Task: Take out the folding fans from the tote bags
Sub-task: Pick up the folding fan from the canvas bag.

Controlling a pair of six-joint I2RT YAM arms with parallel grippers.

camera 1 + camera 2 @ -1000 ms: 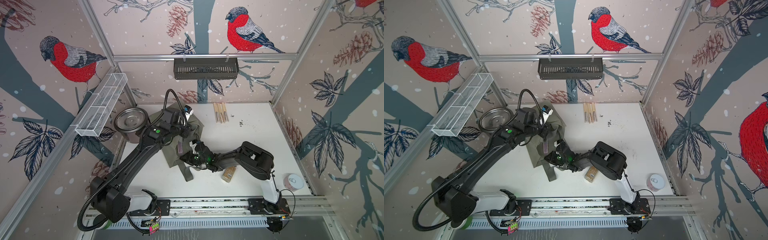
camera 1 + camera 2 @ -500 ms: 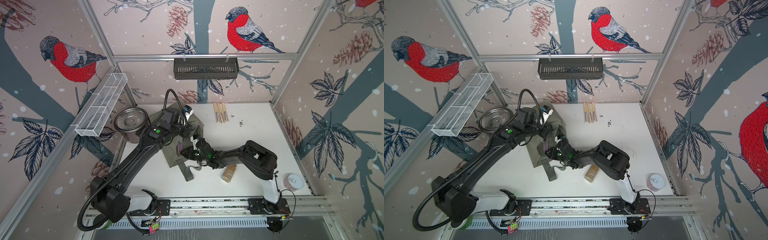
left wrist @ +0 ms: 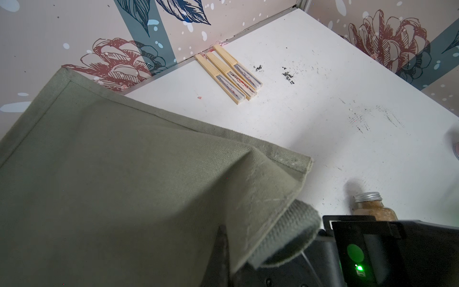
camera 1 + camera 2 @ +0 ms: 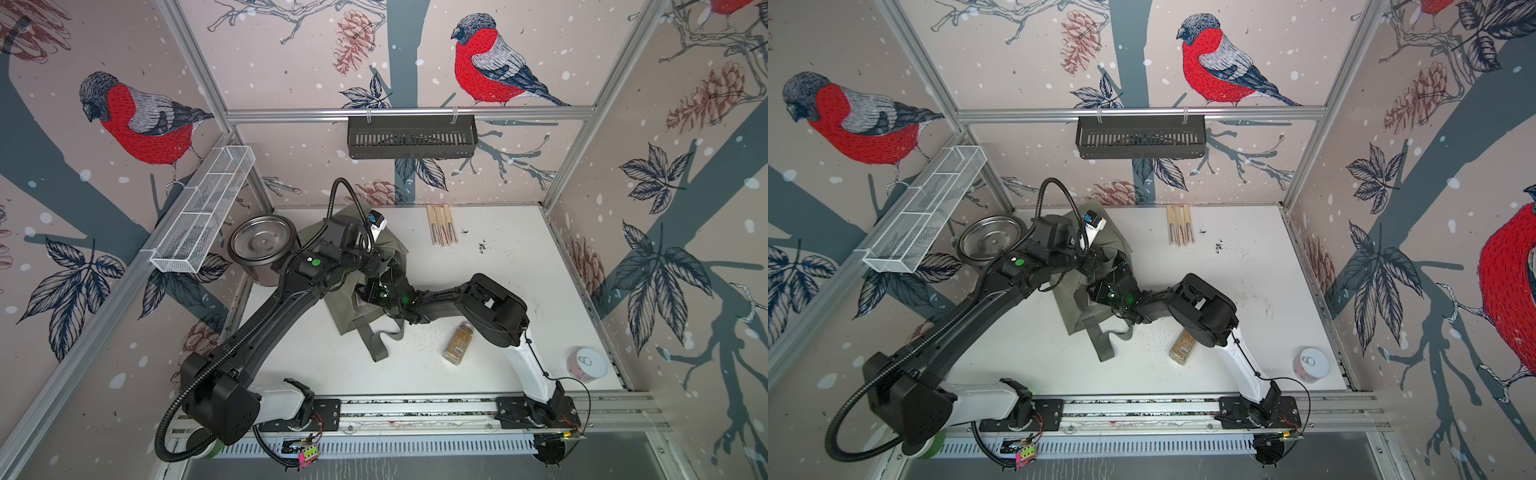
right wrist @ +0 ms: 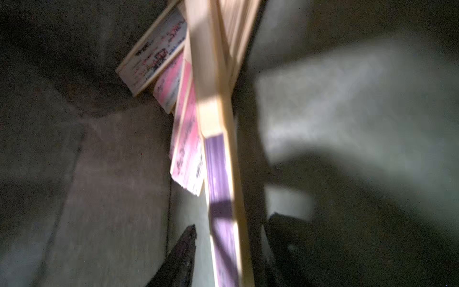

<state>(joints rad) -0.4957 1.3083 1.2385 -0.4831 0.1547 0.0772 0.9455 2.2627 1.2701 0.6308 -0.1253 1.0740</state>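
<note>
The olive-grey tote bag (image 4: 345, 309) (image 4: 1073, 309) lies at the table's left middle. My left gripper (image 4: 375, 261) (image 4: 1096, 258) (image 3: 236, 251) is shut on its upper edge (image 3: 273, 198) and holds the mouth lifted. My right gripper (image 4: 388, 272) (image 4: 1115, 275) (image 5: 232, 225) reaches inside the bag, jaws open. A purple-leaved folding fan (image 5: 218, 174) runs between them, with a gap at each side. Further in lie a pink fan (image 5: 186, 149) and a pale printed one (image 5: 154, 57). Three closed fans (image 4: 441, 226) (image 4: 1179, 229) (image 3: 228, 74) lie side by side by the back wall.
A steel pot (image 4: 259, 245) stands left of the bag. A glass spice jar (image 4: 457, 345) stands just in front of my right forearm, and a pull-tab can (image 4: 586, 363) stands at the front right. The bag's straps (image 4: 374, 347) trail towards the front. Wire baskets (image 4: 203, 208) (image 4: 411, 137) hang on the walls.
My right gripper has pushed deeper into the bag, towards the back, and its jaws have spread apart. The left arm has kept still, holding the bag's edge.
</note>
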